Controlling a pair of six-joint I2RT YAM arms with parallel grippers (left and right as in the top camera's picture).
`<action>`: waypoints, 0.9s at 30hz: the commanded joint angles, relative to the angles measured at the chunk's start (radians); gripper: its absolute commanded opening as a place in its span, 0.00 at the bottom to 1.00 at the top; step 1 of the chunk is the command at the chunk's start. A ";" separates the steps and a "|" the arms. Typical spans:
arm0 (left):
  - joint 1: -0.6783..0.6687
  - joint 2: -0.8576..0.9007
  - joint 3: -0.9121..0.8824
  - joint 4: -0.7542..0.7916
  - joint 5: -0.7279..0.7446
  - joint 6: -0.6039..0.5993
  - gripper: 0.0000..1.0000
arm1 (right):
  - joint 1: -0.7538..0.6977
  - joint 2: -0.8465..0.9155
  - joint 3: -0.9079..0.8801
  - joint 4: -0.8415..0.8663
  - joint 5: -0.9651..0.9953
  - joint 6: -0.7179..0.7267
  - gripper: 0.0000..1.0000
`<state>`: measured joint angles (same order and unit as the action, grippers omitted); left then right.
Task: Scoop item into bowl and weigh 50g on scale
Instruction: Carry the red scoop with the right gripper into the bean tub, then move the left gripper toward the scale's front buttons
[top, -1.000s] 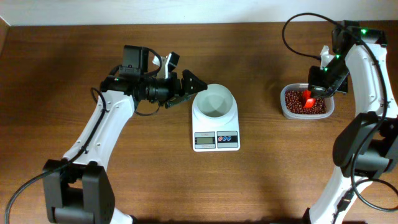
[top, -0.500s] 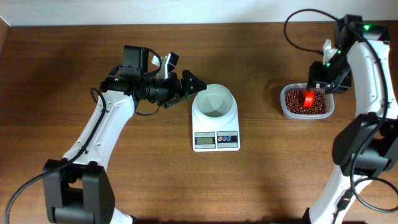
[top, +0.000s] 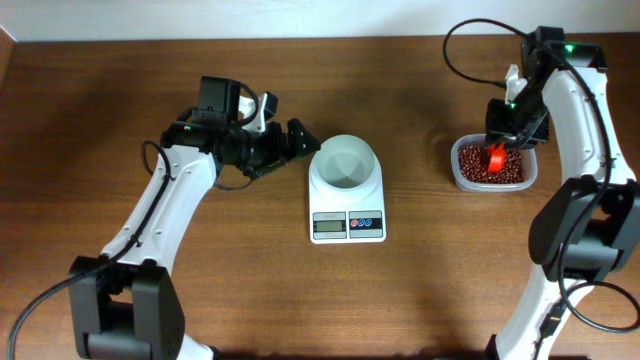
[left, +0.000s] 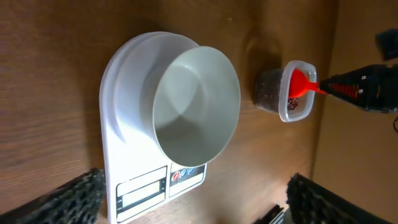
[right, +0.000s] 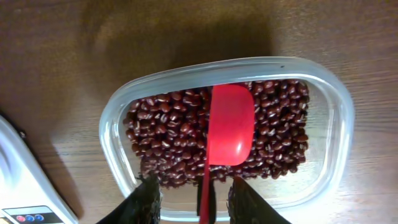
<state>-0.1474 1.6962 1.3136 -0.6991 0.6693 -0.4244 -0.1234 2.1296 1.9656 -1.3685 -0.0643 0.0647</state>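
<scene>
Left gripper (top: 287, 148) hangs released at the bowl's (top: 344, 163) 9 o'clock. Right gripper (right: 195, 201) straddles the scoop (right: 229, 127) handle, unclenched, over beans (right: 168, 124) at the scale's (top: 347, 226) 3 o'clock.

The overhead camera looks down at a slant on the whole table (top: 100, 110) from well above. The left wrist camera looks down from close beside the scale (left: 127, 180) and bowl (left: 193, 106), with the bean tub (left: 272, 93) farther off. The right wrist camera hangs close over that tub, with the scale's corner at its edge.
</scene>
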 joint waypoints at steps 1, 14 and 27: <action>0.005 -0.014 0.005 -0.002 -0.023 0.056 0.90 | 0.012 0.002 -0.038 0.027 0.024 0.006 0.17; 0.005 -0.014 0.005 -0.010 -0.114 0.095 0.79 | 0.012 0.002 -0.171 0.145 0.062 -0.002 0.04; 0.004 -0.185 0.007 -0.056 -0.188 0.313 0.08 | 0.012 0.002 -0.076 0.093 0.042 -0.005 0.66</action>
<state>-0.1474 1.5879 1.3128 -0.7132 0.4808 -0.1371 -0.1112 2.1181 1.8187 -1.2392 -0.0235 0.0589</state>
